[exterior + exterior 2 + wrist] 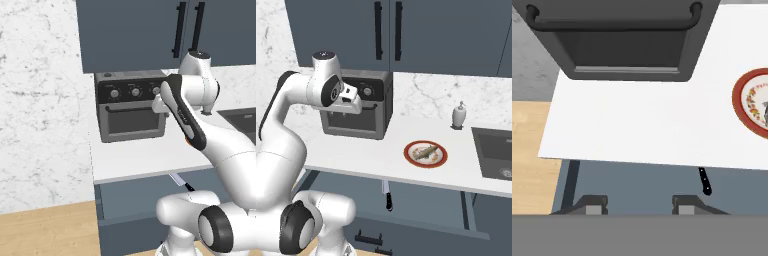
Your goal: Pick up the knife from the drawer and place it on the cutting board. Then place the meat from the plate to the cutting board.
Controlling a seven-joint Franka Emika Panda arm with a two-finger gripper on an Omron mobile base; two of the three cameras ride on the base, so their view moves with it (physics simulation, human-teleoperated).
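Note:
The knife (387, 195) lies in the open drawer (426, 199) under the counter edge, its black handle toward the drawer front. In the hand view the knife (705, 182) shows only its handle, past the counter's edge and right of my fingertips. The red-rimmed plate (426, 153) sits on the counter with the meat (426, 151) on it. My gripper (348, 112) hangs above the counter in front of the toaster oven, pointing down, well above the knife. Its jaws (639, 206) stand open with nothing between them. The cutting board is out of view.
A dark toaster oven (358, 107) stands at the back of the white counter (356, 150), close behind my hand. A soap dispenser (458, 115) and a sink (496, 150) are to the right. Dark cabinet doors (388, 30) hang above. Wooden floor (45, 230) lies left of the drawer.

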